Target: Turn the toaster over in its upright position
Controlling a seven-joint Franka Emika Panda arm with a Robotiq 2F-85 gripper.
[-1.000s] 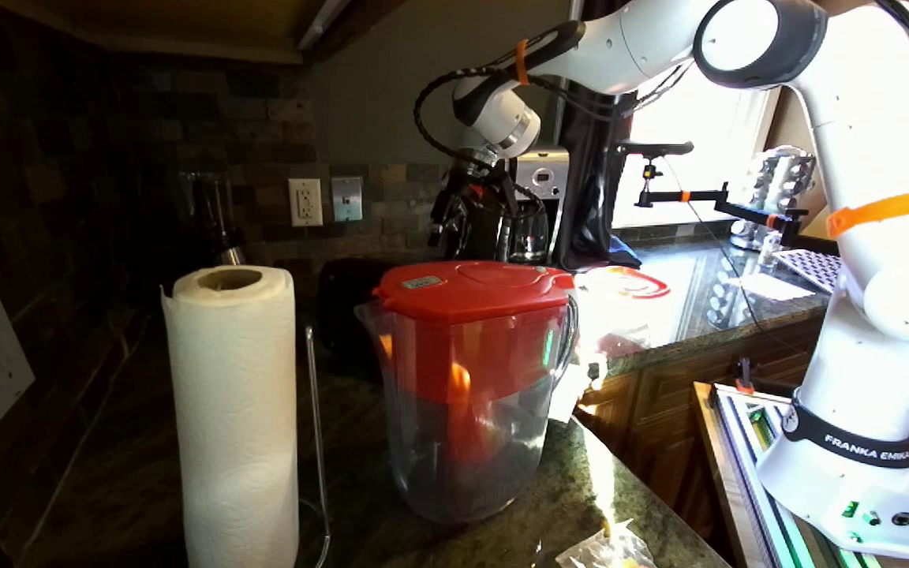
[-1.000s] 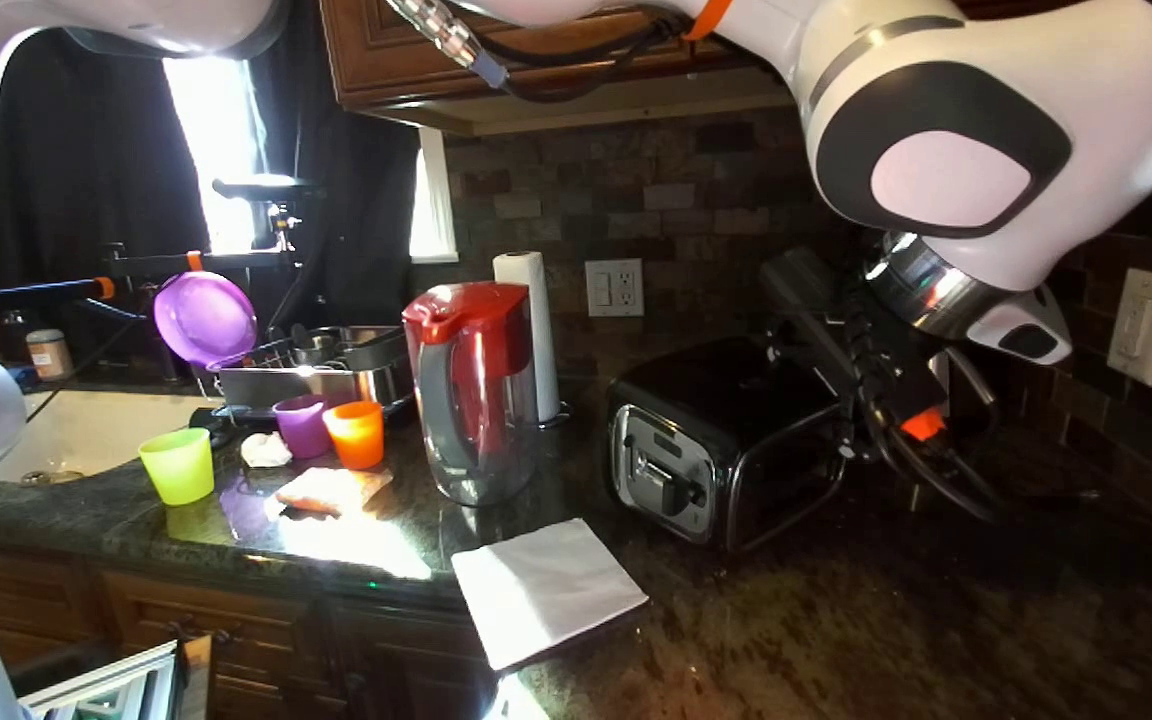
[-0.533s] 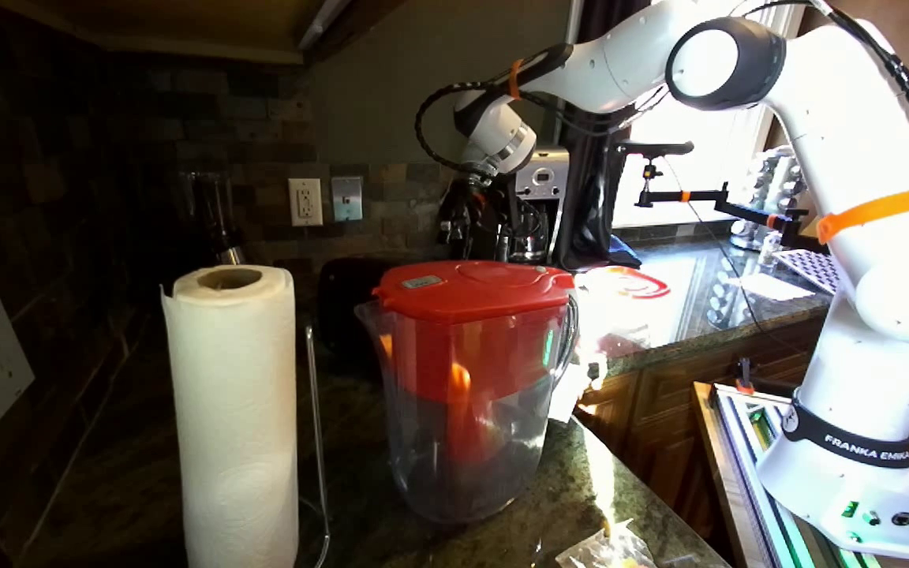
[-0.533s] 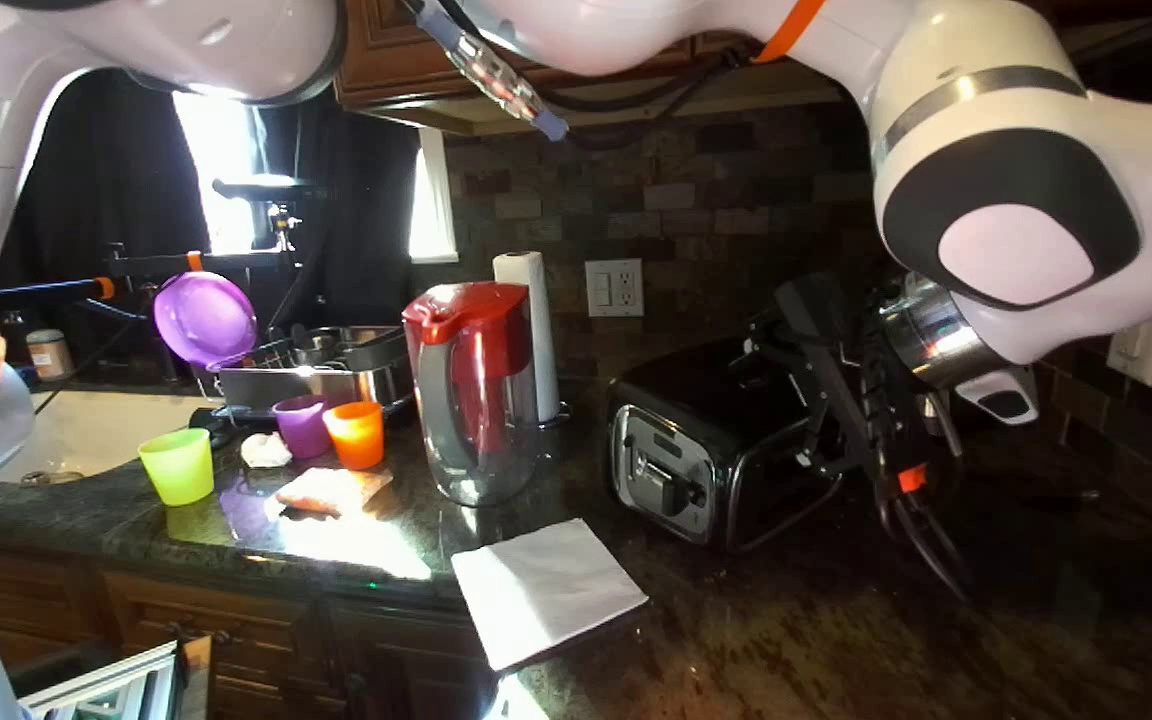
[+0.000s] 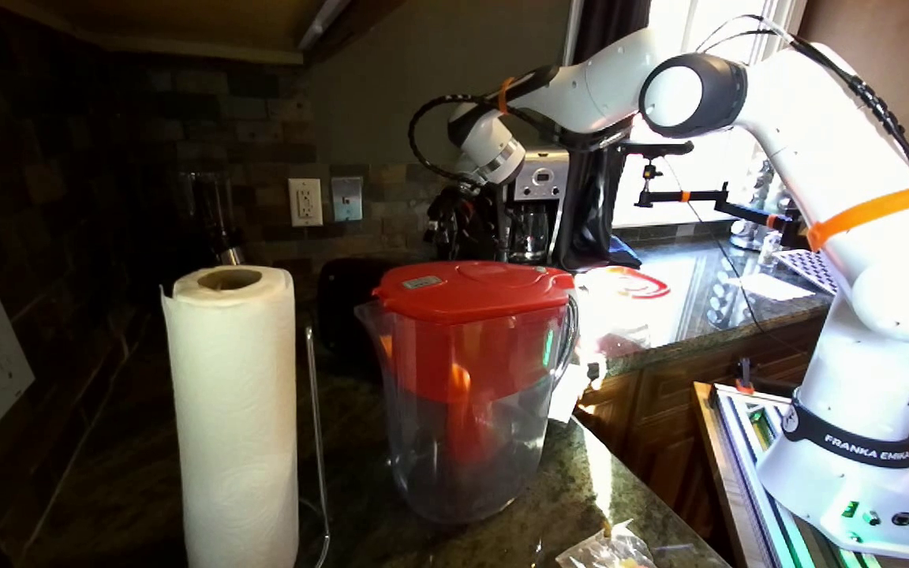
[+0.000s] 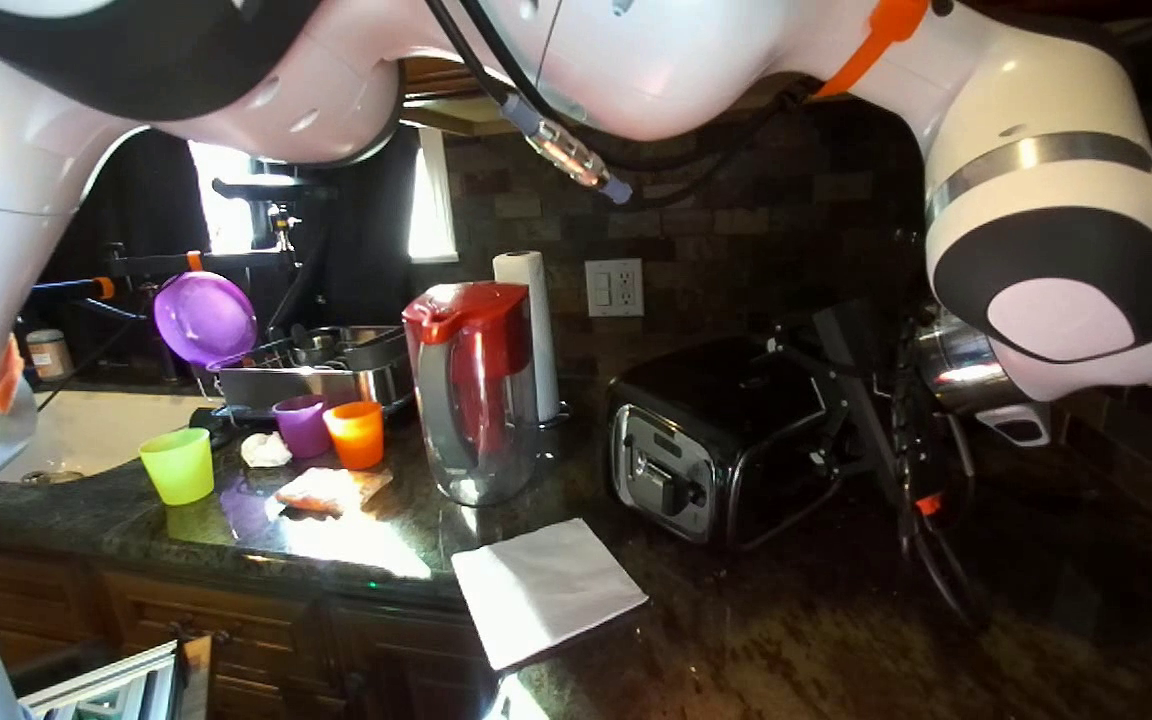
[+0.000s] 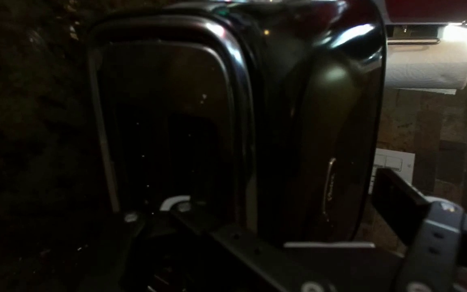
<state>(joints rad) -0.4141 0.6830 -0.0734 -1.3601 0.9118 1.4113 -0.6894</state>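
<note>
Toaster flat on its side, pincer spread at its flank

From where I stand, the black toaster lies on the dark stone counter — lettered broad side up, lever panel at its end. The pincer's fingers stand well apart: in the wrist view one sits low by the chrome-rimmed face, the other reaches past the lettered side. Whether either touches, I can't tell.

Slipping worries me most. The shell is glossy and rounded, so a pinch high on a corner could slide off mid-roll and let it thump down on the stone. A plain shove would probably just skid it along. The chrome-rimmed face is too dark to show whether the slots are there; if they are, I reckon the roll must go away from the arm, toward the red-lidded water pitcher. That stands near enough to be knocked if the toaster tips over too fast.

As for edges, a white sheet lies right by the counter's front edge and might slide if caught underneath. Toward the tiled wall the arm seems to have less play; a coffee maker shows behind the pincer in an exterior view, the gap unclear. Most room looks to be forward along the counter — provided the swing stops short of that edge.
</note>
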